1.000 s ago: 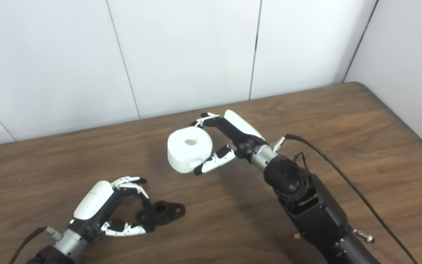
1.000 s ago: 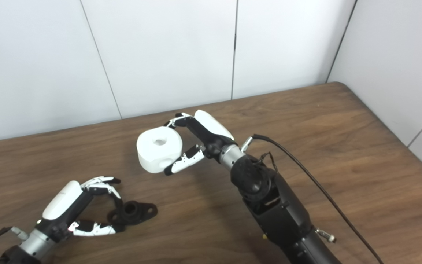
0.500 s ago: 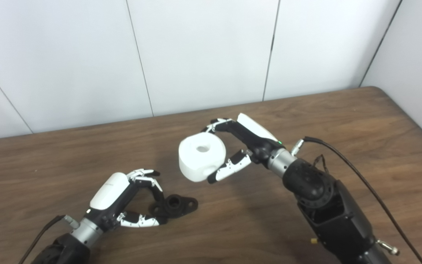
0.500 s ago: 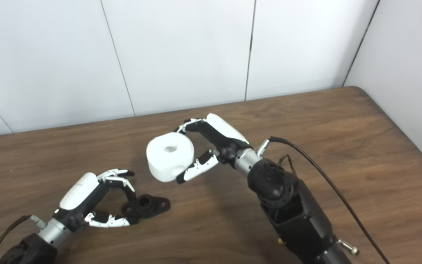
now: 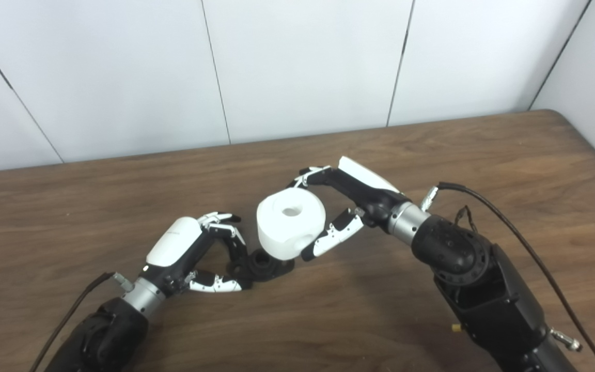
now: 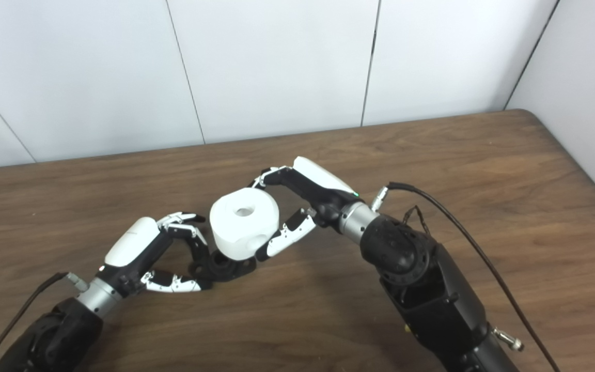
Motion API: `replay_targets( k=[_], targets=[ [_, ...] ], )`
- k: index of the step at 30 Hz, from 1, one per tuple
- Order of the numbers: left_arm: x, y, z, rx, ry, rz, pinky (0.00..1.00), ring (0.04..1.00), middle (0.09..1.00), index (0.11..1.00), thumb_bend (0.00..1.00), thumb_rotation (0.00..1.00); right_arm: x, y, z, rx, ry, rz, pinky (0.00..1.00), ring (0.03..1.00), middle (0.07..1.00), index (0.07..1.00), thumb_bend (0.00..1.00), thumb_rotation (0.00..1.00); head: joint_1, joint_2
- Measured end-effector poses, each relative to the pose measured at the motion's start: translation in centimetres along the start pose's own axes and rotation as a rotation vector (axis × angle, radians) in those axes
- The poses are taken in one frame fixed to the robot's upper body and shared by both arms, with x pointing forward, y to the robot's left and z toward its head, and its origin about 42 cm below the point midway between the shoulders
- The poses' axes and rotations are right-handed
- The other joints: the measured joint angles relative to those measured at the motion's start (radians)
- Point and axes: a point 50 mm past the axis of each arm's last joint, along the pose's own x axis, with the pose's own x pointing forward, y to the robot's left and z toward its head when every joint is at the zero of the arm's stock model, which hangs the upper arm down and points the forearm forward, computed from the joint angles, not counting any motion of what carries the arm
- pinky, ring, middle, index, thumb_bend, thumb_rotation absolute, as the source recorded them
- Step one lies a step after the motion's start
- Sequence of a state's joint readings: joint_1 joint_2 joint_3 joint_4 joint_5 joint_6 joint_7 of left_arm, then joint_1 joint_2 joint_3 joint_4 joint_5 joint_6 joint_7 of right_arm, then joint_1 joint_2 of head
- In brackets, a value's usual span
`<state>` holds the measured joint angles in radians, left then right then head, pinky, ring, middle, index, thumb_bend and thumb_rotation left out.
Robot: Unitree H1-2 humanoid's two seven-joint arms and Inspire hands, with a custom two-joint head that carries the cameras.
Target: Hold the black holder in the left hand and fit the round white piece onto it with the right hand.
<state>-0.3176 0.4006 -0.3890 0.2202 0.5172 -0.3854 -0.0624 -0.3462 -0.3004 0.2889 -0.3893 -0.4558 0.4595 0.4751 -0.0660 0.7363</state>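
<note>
Wood tabletop [image 5: 432, 150] | left hand [image 5: 189, 256] pinching black holder [image 5: 264, 264] | right hand [image 5: 349, 201] gripping round white piece [image 5: 291, 222] | step: alignment | next: lower bore onto hub

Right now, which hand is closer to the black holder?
Left. The left hand grips the black holder on the table; the right hand holds the white piece just above it.

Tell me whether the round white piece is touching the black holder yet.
Cannot tell. In both eye views the round white piece, held in the right hand, overlaps the black holder gripped by the left hand; neither shows a gap or contact plainly.
</note>
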Motion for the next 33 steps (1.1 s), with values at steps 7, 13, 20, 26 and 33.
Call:
replay_targets(
  k=[7,13,20,26,33],
  targets=[
    [0.2,-0.3,0.2,-0.01,-0.009,0.007,0.9,0.853,0.659,0.484,0.52,0.05,0.2,0.4,0.3,0.012,-0.012,0.013,1.0,0.941,0.791,0.484,0.52,0.15,0.028,-0.011],
    [0.2,-0.4,0.2,0.0,-0.011,0.004,0.91,0.856,0.664,0.484,0.52,0.05,0.7,1.1,0.5,0.037,-0.013,0.015,1.0,0.937,0.791,0.484,0.52,0.15,0.035,-0.018],
    [0.3,-0.4,0.2,-0.002,-0.012,0.006,0.92,0.857,0.663,0.484,0.52,0.05,1.2,1.5,0.1,0.036,0.005,0.026,1.0,0.937,0.792,0.484,0.52,0.15,0.043,-0.031],
    [0.3,-0.5,0.3,-0.004,-0.013,0.007,0.92,0.856,0.662,0.484,0.52,0.05,1.6,1.9,-0.2,0.039,-0.003,0.016,1.0,0.938,0.792,0.484,0.52,0.15,0.046,-0.031],
    [0.2,-0.5,0.3,-0.006,-0.013,0.007,0.93,0.86,0.663,0.484,0.52,0.05,2.1,2.3,-0.9,0.031,-0.004,0.018,1.0,0.936,0.791,0.484,0.52,0.15,0.048,-0.031]
  ],
)
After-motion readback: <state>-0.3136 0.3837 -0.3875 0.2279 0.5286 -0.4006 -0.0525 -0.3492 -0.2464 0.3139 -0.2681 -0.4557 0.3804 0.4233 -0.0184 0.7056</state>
